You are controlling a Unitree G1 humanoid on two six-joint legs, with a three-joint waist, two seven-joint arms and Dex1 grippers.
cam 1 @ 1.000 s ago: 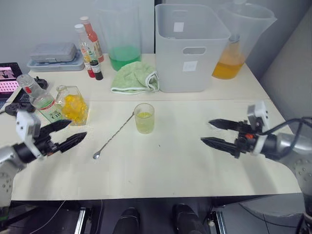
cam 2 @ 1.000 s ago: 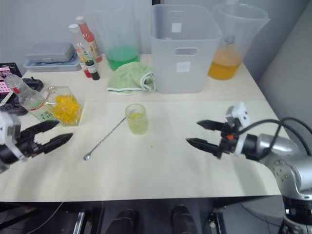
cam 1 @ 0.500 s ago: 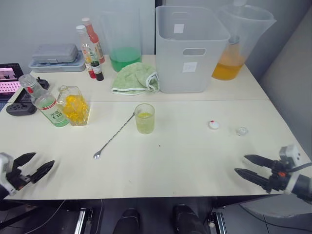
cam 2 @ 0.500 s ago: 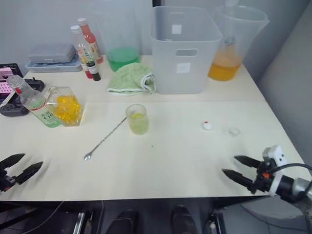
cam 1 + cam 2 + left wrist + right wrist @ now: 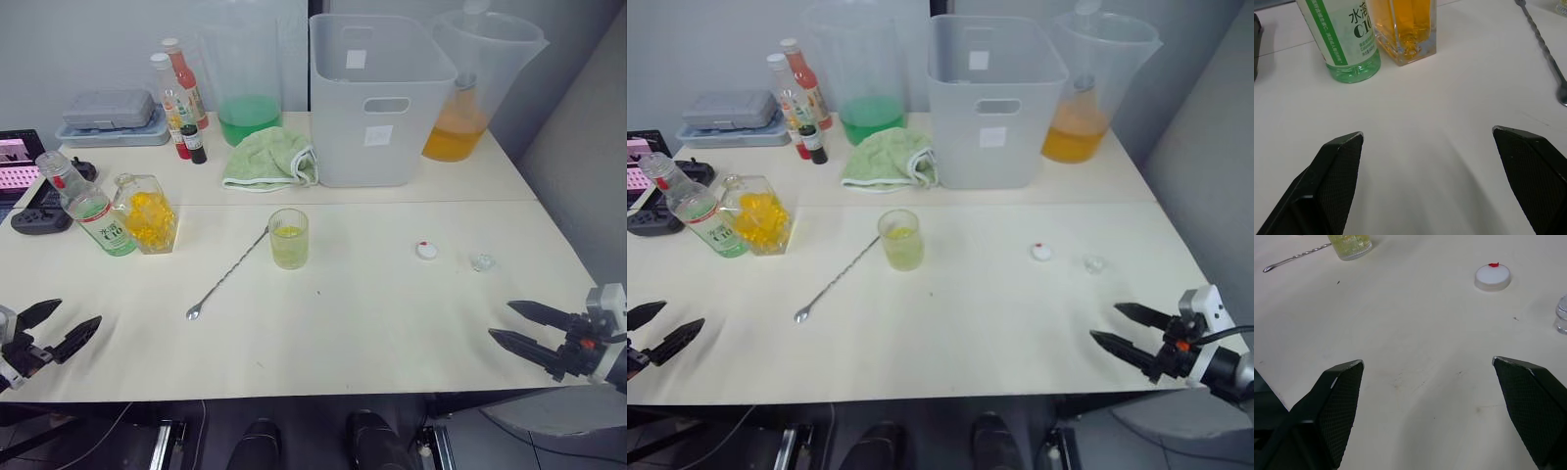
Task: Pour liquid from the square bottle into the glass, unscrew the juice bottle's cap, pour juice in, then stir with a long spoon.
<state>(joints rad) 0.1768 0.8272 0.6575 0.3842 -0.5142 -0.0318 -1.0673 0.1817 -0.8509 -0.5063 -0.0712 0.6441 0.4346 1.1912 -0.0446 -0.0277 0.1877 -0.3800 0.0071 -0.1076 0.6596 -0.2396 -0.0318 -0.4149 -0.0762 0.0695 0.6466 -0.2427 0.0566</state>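
The glass (image 5: 288, 238) stands mid-table holding a little yellow-green liquid. The long spoon (image 5: 227, 273) lies flat just left of it. At the left, the square bottle (image 5: 147, 212) with yellow liquid stands beside the juice bottle (image 5: 86, 205). The juice bottle's cap (image 5: 426, 250) lies on the table at the right, next to a small clear stopper (image 5: 481, 261). My left gripper (image 5: 80, 311) is open and empty at the near left edge, well short of both bottles (image 5: 1347, 44). My right gripper (image 5: 500, 319) is open and empty at the near right edge, nearer than the cap (image 5: 1492, 276).
A grey bin (image 5: 382, 98) stands at the back, between a pitcher of green liquid (image 5: 245, 78) and a pitcher of orange liquid (image 5: 480, 88). A green cloth (image 5: 272, 157), sauce bottles (image 5: 176, 93), a grey box (image 5: 108, 113) and a black controller (image 5: 39, 217) sit at the back left.
Both grippers have pulled back from over the table to its near edge, open and empty. With the right gripper withdrawn, the cap and stopper now show.
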